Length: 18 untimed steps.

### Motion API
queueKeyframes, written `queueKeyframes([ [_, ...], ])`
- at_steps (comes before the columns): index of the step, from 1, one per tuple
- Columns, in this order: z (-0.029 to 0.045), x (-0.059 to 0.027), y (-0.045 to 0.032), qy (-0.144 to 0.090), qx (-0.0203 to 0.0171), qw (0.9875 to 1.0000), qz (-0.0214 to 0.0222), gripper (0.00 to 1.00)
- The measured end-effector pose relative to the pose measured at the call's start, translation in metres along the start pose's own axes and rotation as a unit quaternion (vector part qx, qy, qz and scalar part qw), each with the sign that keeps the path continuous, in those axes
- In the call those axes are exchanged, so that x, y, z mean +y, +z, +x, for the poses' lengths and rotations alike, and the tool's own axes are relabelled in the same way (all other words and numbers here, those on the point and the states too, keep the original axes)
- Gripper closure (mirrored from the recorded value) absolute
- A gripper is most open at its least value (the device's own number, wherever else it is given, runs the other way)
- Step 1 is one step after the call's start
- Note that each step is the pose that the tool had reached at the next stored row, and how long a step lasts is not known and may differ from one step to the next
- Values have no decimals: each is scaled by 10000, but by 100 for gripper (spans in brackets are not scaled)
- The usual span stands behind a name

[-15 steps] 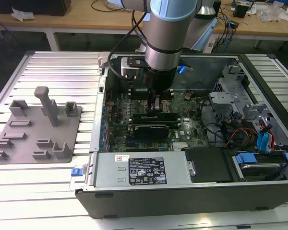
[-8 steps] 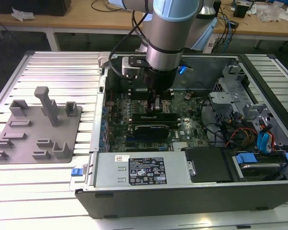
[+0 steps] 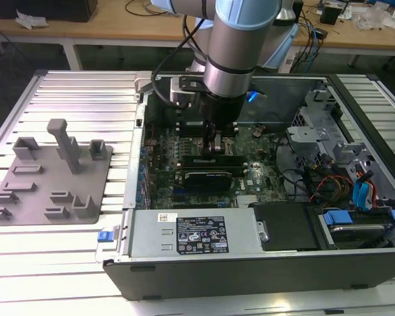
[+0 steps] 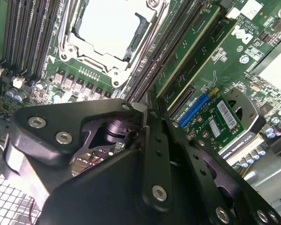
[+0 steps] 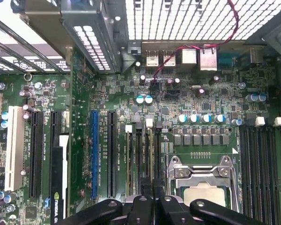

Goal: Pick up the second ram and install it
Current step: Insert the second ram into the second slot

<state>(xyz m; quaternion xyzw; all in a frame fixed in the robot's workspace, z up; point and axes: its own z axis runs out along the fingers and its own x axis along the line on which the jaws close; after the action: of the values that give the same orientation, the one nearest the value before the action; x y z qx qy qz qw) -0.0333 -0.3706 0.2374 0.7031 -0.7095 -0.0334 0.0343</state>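
The grey tray (image 3: pixel 49 191) lies outside the case (image 3: pixel 250 280), off its wall on the exterior view's left and well apart from me. Inside the case, my claw (image 3: pixel 214 146) hangs low over the board (image 5: pixel 79 79), near its middle. It is on the row of black slots (image 5: pixel 139 150) just beside the socket (image 5: pixel 203 183). My fingertips (image 5: pixel 145 190) are drawn close together, with only a dark slit between them, and they line up along the slots.

I cannot place the ram for sure. The slit is too dark to say whether its thin green edge is pinched there or sits in a slot right under me. I judge it to be one or the other, directly at my tips and not off to a side.

I reckon the ram is light and stiff but brittle. It is a thin board that won't bend kindly, and its chips and contact edge shouldn't be squeezed or scraped. The hold I'd want is across its flat faces at the middle of the long top edge, so it stands upright and both ends bear down evenly.
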Motion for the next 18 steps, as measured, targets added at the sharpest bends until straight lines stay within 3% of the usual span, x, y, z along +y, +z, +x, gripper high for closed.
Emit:
queueKeyframes([
  [18,0,-27,15,-10,1,10000,0,91],
])
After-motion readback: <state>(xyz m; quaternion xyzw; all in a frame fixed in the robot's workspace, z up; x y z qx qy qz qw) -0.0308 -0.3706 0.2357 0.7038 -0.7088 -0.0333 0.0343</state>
